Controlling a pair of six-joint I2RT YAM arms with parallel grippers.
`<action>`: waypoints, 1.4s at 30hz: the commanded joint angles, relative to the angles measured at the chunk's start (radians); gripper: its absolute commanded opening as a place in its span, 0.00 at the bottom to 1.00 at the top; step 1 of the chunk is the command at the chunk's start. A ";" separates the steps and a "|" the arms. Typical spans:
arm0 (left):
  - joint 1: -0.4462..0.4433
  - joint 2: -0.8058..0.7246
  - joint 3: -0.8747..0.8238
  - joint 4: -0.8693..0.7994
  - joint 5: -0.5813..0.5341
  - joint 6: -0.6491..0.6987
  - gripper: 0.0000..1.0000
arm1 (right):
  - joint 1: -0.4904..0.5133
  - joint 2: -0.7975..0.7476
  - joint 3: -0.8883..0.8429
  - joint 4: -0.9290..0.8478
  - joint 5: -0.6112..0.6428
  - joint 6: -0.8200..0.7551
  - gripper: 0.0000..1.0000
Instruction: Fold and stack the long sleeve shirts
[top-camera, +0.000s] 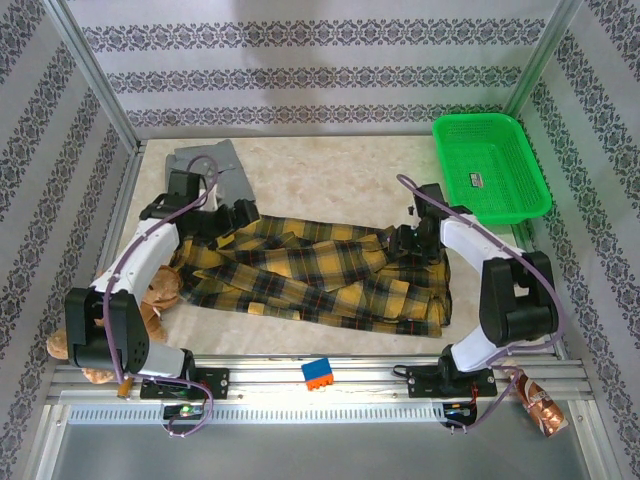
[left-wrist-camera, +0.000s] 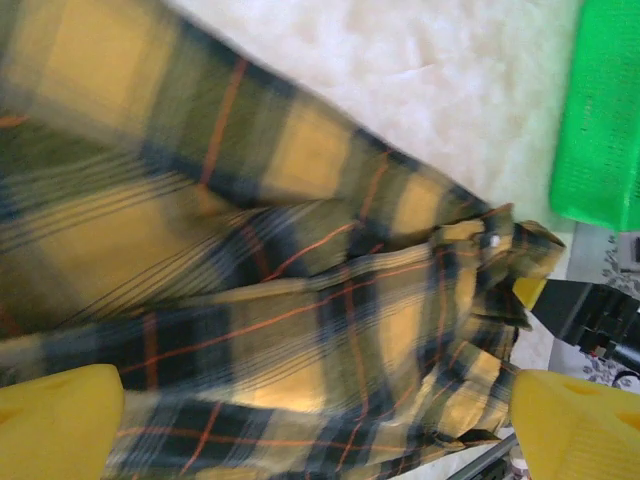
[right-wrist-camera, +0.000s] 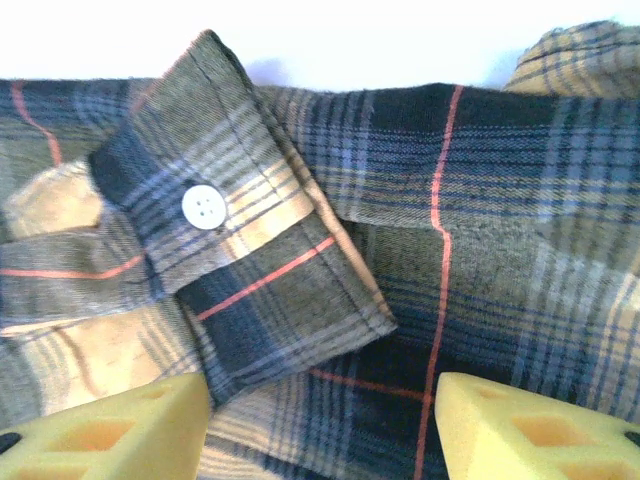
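The yellow-and-black plaid shirt (top-camera: 320, 272) lies rumpled across the middle of the table. The plain grey shirt (top-camera: 213, 166) lies folded at the back left. My left gripper (top-camera: 236, 218) hovers over the plaid's left end; in the left wrist view it (left-wrist-camera: 315, 432) is open wide, its yellow fingertips (left-wrist-camera: 60, 425) well apart above blurred plaid cloth (left-wrist-camera: 300, 300). My right gripper (top-camera: 405, 243) is low over the plaid's right end. In the right wrist view it (right-wrist-camera: 325, 425) is open, its pads (right-wrist-camera: 110, 432) straddling plaid cloth just below a buttoned cuff (right-wrist-camera: 235, 260).
A green basket (top-camera: 490, 165) stands at the back right. A brown plush toy (top-camera: 155, 295) lies by the left arm, touching the plaid's left edge. A blue-and-orange block (top-camera: 318, 373) sits on the front rail and a snack packet (top-camera: 540, 403) at the front right.
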 joint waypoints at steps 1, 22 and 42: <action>0.034 -0.068 -0.028 -0.021 0.004 -0.016 0.99 | -0.002 0.033 0.019 -0.006 0.046 -0.043 0.60; 0.053 -0.004 -0.126 0.043 -0.002 -0.083 0.97 | 0.002 0.043 0.034 0.056 -0.051 -0.015 0.21; 0.049 0.179 -0.036 0.086 -0.013 -0.103 0.83 | -0.085 -0.170 -0.008 0.045 0.043 0.140 0.00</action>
